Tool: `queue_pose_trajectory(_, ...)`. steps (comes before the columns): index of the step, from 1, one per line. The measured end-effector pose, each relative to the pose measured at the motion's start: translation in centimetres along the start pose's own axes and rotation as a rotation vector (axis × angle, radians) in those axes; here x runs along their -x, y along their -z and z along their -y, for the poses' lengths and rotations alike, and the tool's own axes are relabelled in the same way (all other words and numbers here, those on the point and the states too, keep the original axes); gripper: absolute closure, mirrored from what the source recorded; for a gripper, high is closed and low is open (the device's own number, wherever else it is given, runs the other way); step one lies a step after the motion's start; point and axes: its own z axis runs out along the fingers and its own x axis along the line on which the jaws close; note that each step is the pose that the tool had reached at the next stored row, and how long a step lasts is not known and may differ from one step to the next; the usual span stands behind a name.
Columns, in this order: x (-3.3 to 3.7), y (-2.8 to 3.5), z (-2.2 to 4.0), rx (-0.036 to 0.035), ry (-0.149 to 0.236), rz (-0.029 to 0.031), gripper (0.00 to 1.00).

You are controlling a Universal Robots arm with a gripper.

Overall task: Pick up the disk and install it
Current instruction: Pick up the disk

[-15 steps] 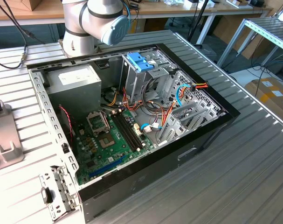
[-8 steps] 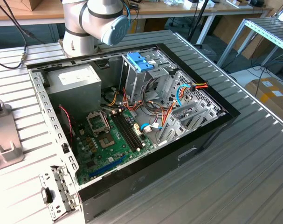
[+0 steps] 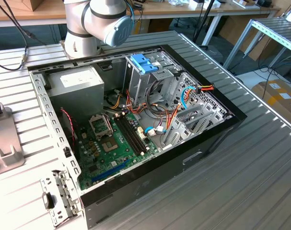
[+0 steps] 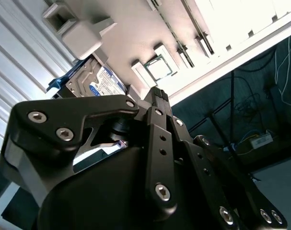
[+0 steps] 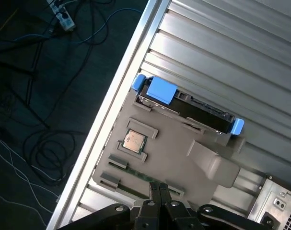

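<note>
The disk [image 5: 193, 106] stands on edge in a slot of a grey holder [image 5: 169, 148], with blue plastic pieces [image 5: 160, 90] on its sides. Its white-and-blue label [image 4: 106, 85] shows in the second wrist view. My gripper [image 5: 158, 188] hangs above the holder, some way off the disk, with its black fingertips [image 4: 157, 94] pressed together and nothing between them. In the exterior view the open computer case [image 3: 135, 120] lies on the table, and part of the grey holder [image 3: 2, 141] shows at that view's left edge.
Inside the case are a metal cage with light-blue handles [image 3: 143, 62], a grey power supply box [image 3: 77, 85], a green motherboard [image 3: 117, 143] and loose cables [image 3: 183, 96]. A processor chip [image 5: 134, 141] sits in the holder. The table edge [image 5: 111, 110] drops to a floor with cables.
</note>
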Motion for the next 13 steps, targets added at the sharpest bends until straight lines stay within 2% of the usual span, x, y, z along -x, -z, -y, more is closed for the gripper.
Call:
queue_pose_trajectory(9,0.00,0.00,0.00,-0.0008,0.070,0.0027,0.89)
queue_pose_trajectory(13,0.00,0.00,0.00,-0.0014,0.118,0.0045,0.89)
